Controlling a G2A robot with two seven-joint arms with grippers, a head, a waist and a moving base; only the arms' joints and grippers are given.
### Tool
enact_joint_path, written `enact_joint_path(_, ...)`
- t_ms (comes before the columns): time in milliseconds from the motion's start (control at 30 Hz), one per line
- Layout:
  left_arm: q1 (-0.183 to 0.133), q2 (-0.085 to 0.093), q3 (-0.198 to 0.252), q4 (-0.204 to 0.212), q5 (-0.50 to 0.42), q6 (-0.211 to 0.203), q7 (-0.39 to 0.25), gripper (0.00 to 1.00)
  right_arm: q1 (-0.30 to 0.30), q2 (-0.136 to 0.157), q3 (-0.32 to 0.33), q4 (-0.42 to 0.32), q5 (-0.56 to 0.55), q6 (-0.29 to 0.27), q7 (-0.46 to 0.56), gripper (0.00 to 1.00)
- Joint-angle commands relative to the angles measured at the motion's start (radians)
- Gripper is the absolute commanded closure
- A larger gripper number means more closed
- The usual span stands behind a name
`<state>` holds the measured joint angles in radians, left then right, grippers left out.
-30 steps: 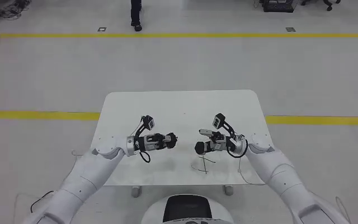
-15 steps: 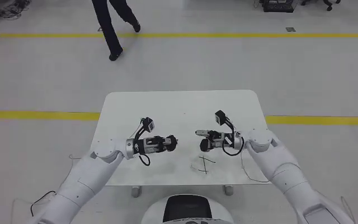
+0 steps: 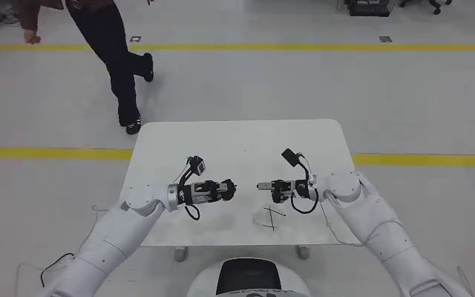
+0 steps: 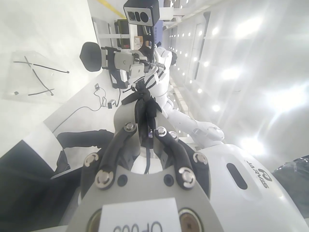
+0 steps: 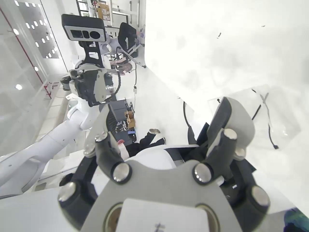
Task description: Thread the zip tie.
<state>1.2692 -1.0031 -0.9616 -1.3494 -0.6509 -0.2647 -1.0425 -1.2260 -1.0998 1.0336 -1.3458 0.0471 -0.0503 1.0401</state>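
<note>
While thin black plastic zip ties [image 3: 272, 216] lie crossed near the front edge of the white rectangular table [image 3: 223, 141], the right gripper [image 3: 264, 186] is seen spread open near them, and the left gripper [image 3: 229, 187] is seen clenched, facing it.

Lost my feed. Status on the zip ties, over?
Left gripper shut, right gripper open. Thin black plastic zip ties lie loose near right gripper, ungripped. Nothing blocking them.

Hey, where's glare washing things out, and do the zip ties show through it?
Left wrist view: ceiling lights flare, zip ties read dark on pale table; right wrist view: tabletop glares, ties thin but visible; top view: even light.
</note>
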Motion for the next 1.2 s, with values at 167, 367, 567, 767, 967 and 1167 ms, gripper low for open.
enact_joint_path(167,0.000,0.000,0.000,0.000,0.000,0.000,0.000,1.00,0.046,0.017,-0.036,-0.072,-0.298,-0.005,0.037,0.00)
enact_joint_path(367,0.000,0.000,0.000,0.000,0.000,0.000,0.000,1.00,0.079,0.020,-0.138,-0.132,-0.601,-0.070,0.078,0.00)
enact_joint_path(567,0.000,0.000,0.000,0.000,0.000,0.000,0.000,1.00,0.080,0.020,-0.146,-0.132,-0.609,-0.080,0.086,0.00)
enact_joint_path(767,0.000,0.000,0.000,0.000,0.000,0.000,0.000,1.00,0.078,0.020,-0.155,-0.140,-0.650,-0.099,0.065,0.00)
enact_joint_path(967,0.000,0.000,0.000,0.000,0.000,0.000,0.000,1.00,0.116,0.021,-0.209,-0.159,-0.775,-0.165,0.157,0.00)
enact_joint_path(1167,0.000,0.000,0.000,0.000,0.000,0.000,0.000,1.00,0.157,0.003,-0.291,-0.135,-0.846,-0.197,0.211,0.00)
